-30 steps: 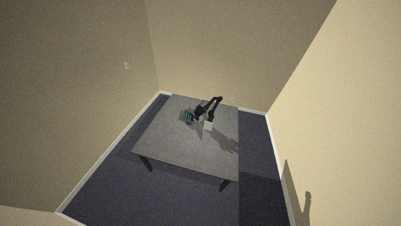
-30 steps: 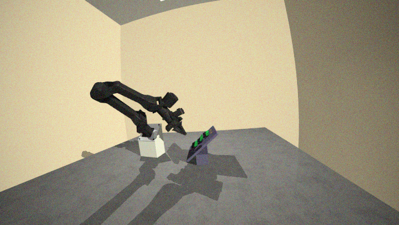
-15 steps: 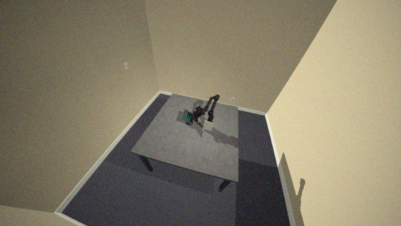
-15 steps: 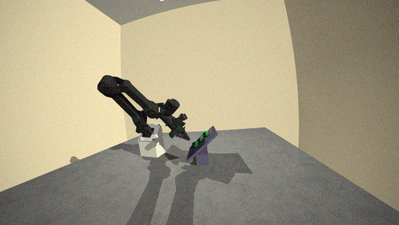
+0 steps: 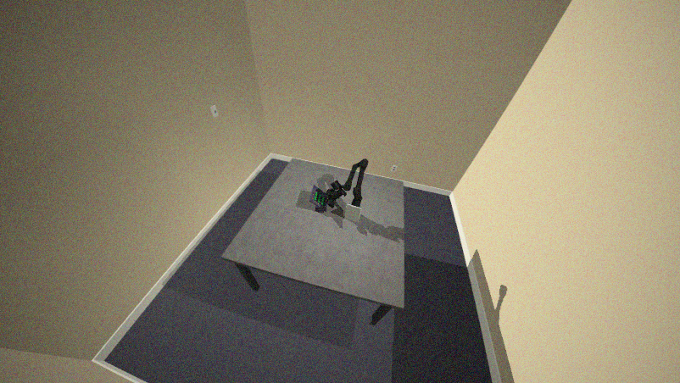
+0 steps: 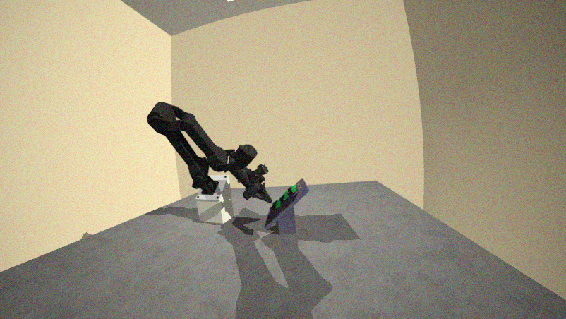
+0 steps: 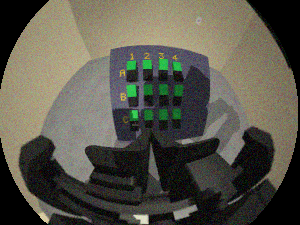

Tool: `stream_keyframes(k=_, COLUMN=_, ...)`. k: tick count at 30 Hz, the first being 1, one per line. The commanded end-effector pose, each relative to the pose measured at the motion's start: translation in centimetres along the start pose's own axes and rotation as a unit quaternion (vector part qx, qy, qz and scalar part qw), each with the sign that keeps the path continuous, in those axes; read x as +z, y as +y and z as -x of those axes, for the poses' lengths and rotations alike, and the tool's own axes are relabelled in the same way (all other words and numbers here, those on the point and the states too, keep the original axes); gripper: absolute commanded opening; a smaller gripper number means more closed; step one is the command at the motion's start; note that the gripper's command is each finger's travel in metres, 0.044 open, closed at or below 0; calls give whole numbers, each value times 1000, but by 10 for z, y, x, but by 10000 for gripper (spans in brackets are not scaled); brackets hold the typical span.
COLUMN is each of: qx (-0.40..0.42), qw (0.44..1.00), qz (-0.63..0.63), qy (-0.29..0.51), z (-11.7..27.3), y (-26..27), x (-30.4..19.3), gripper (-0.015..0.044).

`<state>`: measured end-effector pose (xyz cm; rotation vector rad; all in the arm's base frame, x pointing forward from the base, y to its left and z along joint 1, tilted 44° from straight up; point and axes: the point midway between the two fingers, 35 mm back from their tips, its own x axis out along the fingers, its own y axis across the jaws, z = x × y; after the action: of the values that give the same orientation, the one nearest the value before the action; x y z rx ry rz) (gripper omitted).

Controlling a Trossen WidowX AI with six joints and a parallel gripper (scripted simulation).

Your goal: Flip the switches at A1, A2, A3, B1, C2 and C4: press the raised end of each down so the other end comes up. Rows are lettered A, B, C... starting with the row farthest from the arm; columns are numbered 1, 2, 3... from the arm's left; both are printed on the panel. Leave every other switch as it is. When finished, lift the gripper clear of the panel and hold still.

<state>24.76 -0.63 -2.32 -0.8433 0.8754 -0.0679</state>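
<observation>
The tilted purple panel carries three rows of four green-and-black switches. In the wrist view A1, A2, A3, B1, C2 and C4 each show green at the upper half and black at the lower. Which ends are raised is too small to tell. My gripper is shut and empty. Its tips are close to the panel's lower part, just below C2 and C3 in the wrist view; contact cannot be told.
The panel stands on a purple support on the grey table. The arm's white base is beside the panel. Shadows cover much of rows B and C and the panel's right side.
</observation>
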Motion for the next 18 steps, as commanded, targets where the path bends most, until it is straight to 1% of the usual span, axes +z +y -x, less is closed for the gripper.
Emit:
stream_keyframes(k=1, qx=1, qw=1000, qz=3, qy=-1, z=-6, y=0, x=0, gripper=0)
stream_keyframes(k=18, qx=1, qw=1000, qz=3, qy=-1, z=-9, y=0, x=0, gripper=0)
